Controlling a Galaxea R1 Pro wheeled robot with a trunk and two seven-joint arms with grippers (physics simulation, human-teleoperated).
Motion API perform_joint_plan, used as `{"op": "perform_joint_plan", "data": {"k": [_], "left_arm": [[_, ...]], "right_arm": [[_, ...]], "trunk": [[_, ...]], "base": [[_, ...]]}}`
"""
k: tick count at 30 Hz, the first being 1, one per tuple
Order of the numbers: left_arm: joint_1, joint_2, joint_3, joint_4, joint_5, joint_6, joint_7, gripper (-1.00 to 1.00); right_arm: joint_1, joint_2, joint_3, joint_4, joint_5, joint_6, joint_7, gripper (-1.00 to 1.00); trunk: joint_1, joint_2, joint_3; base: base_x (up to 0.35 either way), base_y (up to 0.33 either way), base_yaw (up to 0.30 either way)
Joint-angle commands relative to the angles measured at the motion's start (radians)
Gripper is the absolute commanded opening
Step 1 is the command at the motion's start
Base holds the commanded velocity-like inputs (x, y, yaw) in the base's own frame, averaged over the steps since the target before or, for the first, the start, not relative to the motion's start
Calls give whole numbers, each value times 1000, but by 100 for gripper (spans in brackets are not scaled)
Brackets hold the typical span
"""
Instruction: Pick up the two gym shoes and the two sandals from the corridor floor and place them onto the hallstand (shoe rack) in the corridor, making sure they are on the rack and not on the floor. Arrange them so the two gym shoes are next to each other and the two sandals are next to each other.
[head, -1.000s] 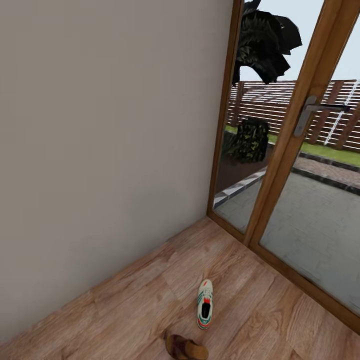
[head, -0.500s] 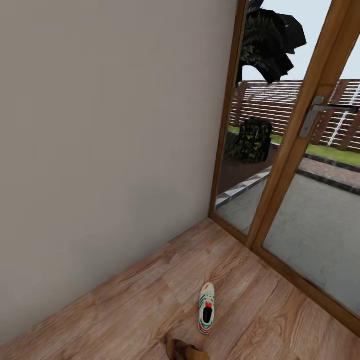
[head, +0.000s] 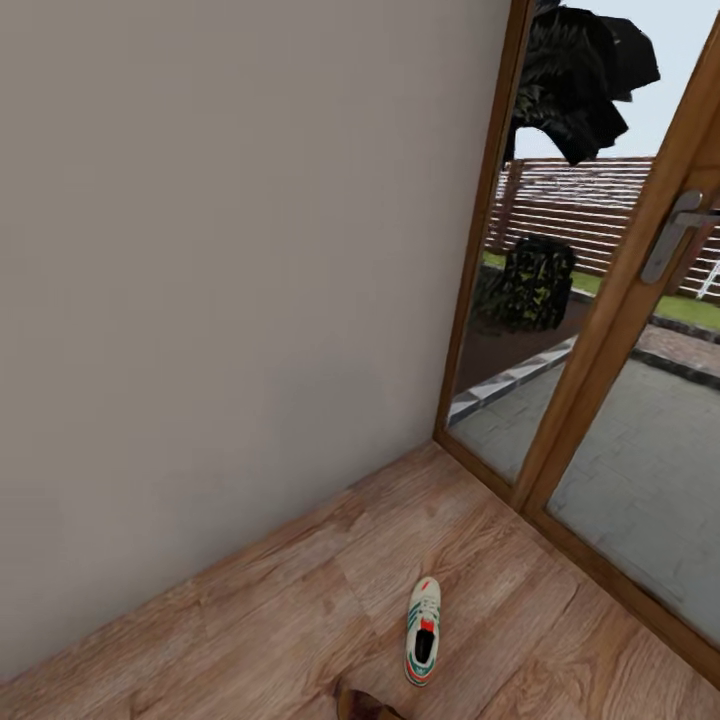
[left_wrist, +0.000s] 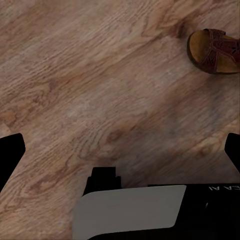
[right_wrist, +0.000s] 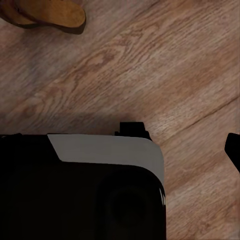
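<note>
A: Left gripper (left_wrist: 120, 155), go.
B: Jaws spread wide, one dark fingertip (left_wrist: 10, 155) at each side edge of the left wrist frame, and nothing between them but corridor floor (left_wrist: 100, 75). It hangs over the planks holding nothing, probably just carried along.
A: Right gripper (right_wrist: 122, 150)?
B: Cannot tell. There's one fingertip (right_wrist: 234, 150) at the right edge, and the dark housing covers the other side. Bare planks lie under it too.
A: Where are the shoes?
B: A sandal (left_wrist: 215, 50) is at the upper right of the left wrist frame, flat on the floor with its footbed up. A sandal (right_wrist: 45, 12) is at the upper left of the right wrist frame, cut off by the edge. I can't say whether they are the same one.
A: Head view?
B: At the bottom edge, centre, there's a sliver of a sandal (head: 365, 705). Just above it sits a gym shoe (head: 423, 630), upright on its sole, toe pointing up the frame. Both lie loose on the floor, so my guess is neither has been picked up.
A: Farther back?
B: There's a plain wall (head: 220, 250) on the left. On the right is a glass door (head: 600, 420) with a handle (head: 672, 235), and grey paving (head: 650, 460) outside.
A: Counts?
B: One gym shoe. One sandal per view, so at least one sandal. Two grippers.
</note>
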Motion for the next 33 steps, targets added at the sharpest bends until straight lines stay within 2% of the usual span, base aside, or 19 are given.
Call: {"op": "perform_joint_plan", "data": {"k": [1, 10, 12, 13, 16, 17, 20, 21, 23, 24, 25, 29, 31, 33], "left_arm": [[0, 0, 0, 0, 0, 0, 0, 100], [-5, 2, 0, -15, 2, 6, 0, 100], [-24, 2, -1, -39, 1, 21, 0, 100], [-43, 3, -1, -67, 1, 44, 1, 100], [-71, 3, -1, -112, 1, 112, 0, 100], [-84, 3, -1, -146, 1, 173, 0, 100], [-95, 3, -1, -214, 1, 268, -1, 100], [-100, 3, -2, -273, 1, 327, -1, 100], [-102, 3, -2, -340, 1, 385, -1, 100], [-104, 3, -2, -447, 1, 481, 0, 100], [-105, 2, -1, -520, 2, 551, -1, 100], [-106, 1, -1, -724, 2, 745, -1, 100], [-105, 1, -1, -807, 2, 813, -1, 100], [-105, 0, -1, -890, 4, 877, -1, 100]], "right_arm": [[0, 0, 0, 0, 0, 0, 0, 100], [0, -2, -1, -19, 4, 10, 1, 100], [0, -3, 0, -78, 6, 21, 0, 100], [0, -3, -1, -142, 7, 38, 0, 100], [0, -3, -1, -252, 9, 97, 0, 100], [0, -3, -1, -325, 9, 160, 0, 100], [0, -2, -1, -420, 10, 285, -1, 100], [0, -2, 0, -476, 11, 375, -2, 100], [0, -2, 0, -534, 11, 460, -2, 100], [0, -2, 0, -617, 12, 566, -3, 100], [0, -1, 1, -666, 12, 617, -3, 100], [-1, -1, 2, -766, 11, 699, -3, 100], [-4, -1, 3, -788, 11, 736, -3, 100], [-10, 0, 4, -804, 11, 826, -2, 100]], "trunk": [[0, 0, 0], [0, 0, 0], [0, 0, 0], [0, 0, 0], [0, 0, 0], [0, 0, 0], [0, 0, 0], [0, 0, 0], [0, 0, 0], [0, 0, 0], [0, 0, 0], [0, 0, 0], [0, 0, 0], [0, 0, 0]], "base": [[26, -19, 16], [6, -4, 3], [0, 0, 0], [0, 0, 0], [0, 0, 0], [0, 0, 0], [0, 0, 0], [0, 0, 0], [0, 0, 0], [0, 0, 0], [0, 0, 0], [0, 0, 0], [0, 0, 0], [0, 0, 0]]}}
